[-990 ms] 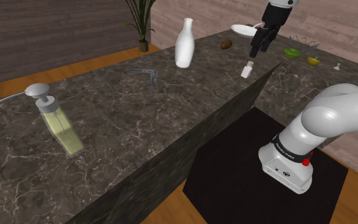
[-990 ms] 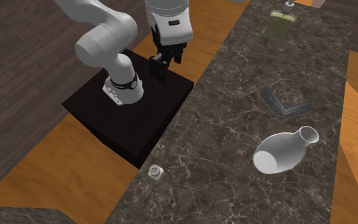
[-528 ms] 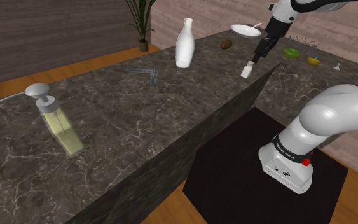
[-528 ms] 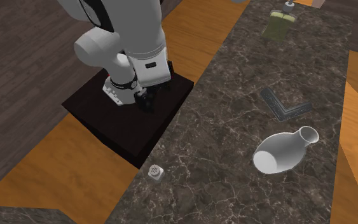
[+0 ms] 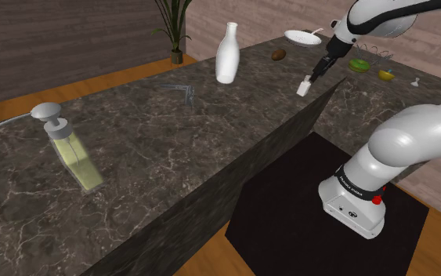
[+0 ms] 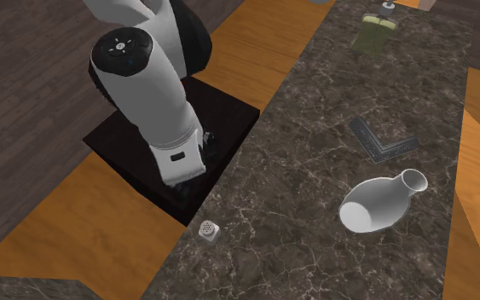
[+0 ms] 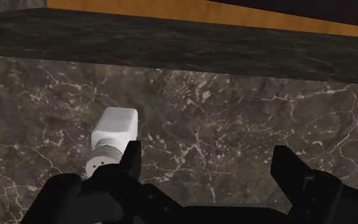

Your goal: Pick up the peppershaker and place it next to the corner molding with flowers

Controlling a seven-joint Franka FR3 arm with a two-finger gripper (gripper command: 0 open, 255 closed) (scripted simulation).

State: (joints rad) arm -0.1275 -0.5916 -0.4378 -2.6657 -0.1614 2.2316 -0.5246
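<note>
This looks like a home kitchen. A long dark marble counter (image 5: 156,149) runs over a warm wooden floor (image 6: 76,222), with plank-clad walls (image 5: 54,35) behind it. A soap dispenser (image 5: 70,149) stands near the counter's near end. A white vase (image 5: 227,53), a white plate (image 5: 301,36) and a small white peppershaker (image 5: 303,88) are toward its far end. Small green and yellow bowls (image 5: 359,64) rest on a further stretch of counter. A potted plant (image 5: 175,27) stands on the floor by the wall.
</note>
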